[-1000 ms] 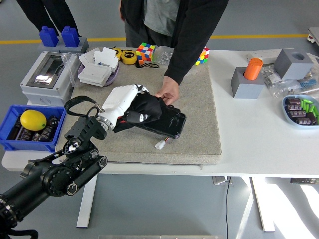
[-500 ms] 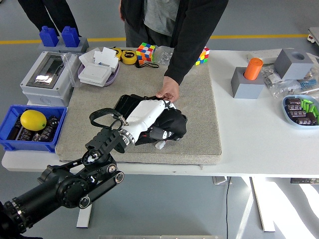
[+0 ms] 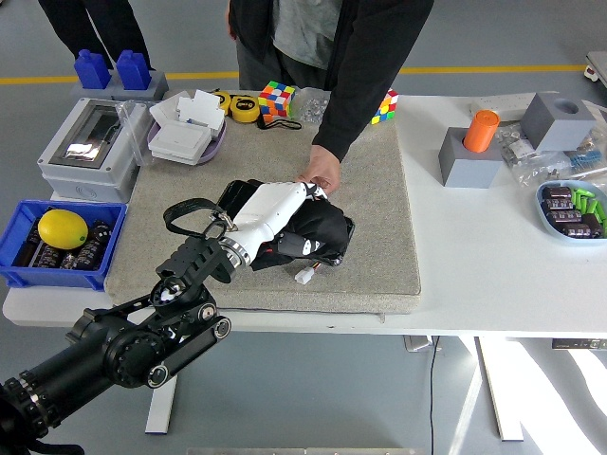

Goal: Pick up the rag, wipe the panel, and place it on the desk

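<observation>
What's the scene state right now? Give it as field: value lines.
robot hand: left robot hand pressing the rag, fingers curled on it
rag: black, bunched over the panel
panel: black panel on the mat, mostly covered by hand and rag
person: hand at the panel's far edge, steadying it
right arm: not in view
left of mat: grey box, blue bin with lemon
task stage: wiping; rag not yet put down

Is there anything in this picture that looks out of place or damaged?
Nothing looks damaged or spilled. One oddity: a small white connector on loose wires sticks out from under the black panel at its near edge, lying on the grey mat.
</observation>
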Robot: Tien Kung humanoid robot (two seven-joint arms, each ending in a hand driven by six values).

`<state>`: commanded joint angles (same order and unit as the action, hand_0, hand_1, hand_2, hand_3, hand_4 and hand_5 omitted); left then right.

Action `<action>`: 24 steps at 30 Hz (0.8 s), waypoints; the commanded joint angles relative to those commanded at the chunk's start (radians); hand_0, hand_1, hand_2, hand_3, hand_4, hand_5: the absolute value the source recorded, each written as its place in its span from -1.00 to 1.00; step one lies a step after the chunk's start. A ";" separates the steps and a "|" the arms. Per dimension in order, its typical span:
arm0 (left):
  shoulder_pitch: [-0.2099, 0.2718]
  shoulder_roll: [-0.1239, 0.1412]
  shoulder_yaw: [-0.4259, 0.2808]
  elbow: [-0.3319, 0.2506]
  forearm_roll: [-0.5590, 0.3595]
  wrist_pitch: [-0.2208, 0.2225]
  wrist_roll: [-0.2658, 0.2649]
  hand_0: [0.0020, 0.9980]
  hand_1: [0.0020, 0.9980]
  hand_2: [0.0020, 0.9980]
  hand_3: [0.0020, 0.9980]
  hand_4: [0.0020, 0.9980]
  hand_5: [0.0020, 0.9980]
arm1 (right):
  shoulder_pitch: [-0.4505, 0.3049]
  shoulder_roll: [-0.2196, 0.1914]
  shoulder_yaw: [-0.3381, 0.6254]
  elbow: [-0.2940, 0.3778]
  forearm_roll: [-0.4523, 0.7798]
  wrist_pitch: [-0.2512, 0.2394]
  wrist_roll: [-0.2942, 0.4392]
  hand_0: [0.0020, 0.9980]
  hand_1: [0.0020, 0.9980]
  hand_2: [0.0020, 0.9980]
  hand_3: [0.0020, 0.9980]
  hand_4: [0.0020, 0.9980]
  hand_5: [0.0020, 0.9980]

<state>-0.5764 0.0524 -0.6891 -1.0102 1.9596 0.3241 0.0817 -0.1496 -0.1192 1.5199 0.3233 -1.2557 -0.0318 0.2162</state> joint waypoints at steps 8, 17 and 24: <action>0.011 0.021 -0.101 0.054 0.012 0.008 -0.017 -0.54 -0.36 -0.12 0.12 0.50 -1.00 | -0.001 0.000 -0.001 0.003 0.003 0.000 0.000 0.18 0.21 0.08 0.07 0.82 -0.28; 0.021 0.031 -0.234 0.092 0.039 0.020 -0.034 -0.54 -0.36 -0.12 0.12 0.50 -1.00 | -0.001 -0.001 -0.009 0.007 0.006 0.000 0.000 0.18 0.21 0.08 0.07 0.82 -0.28; 0.036 0.035 -0.305 0.107 0.052 0.030 -0.044 -0.54 -0.36 -0.12 0.12 0.50 -1.00 | -0.002 0.000 -0.007 0.007 0.006 0.000 -0.001 0.19 0.21 0.08 0.07 0.81 -0.29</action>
<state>-0.5406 0.0879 -0.9937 -0.9030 2.0120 0.3538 0.0376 -0.1517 -0.1196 1.5126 0.3306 -1.2496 -0.0319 0.2156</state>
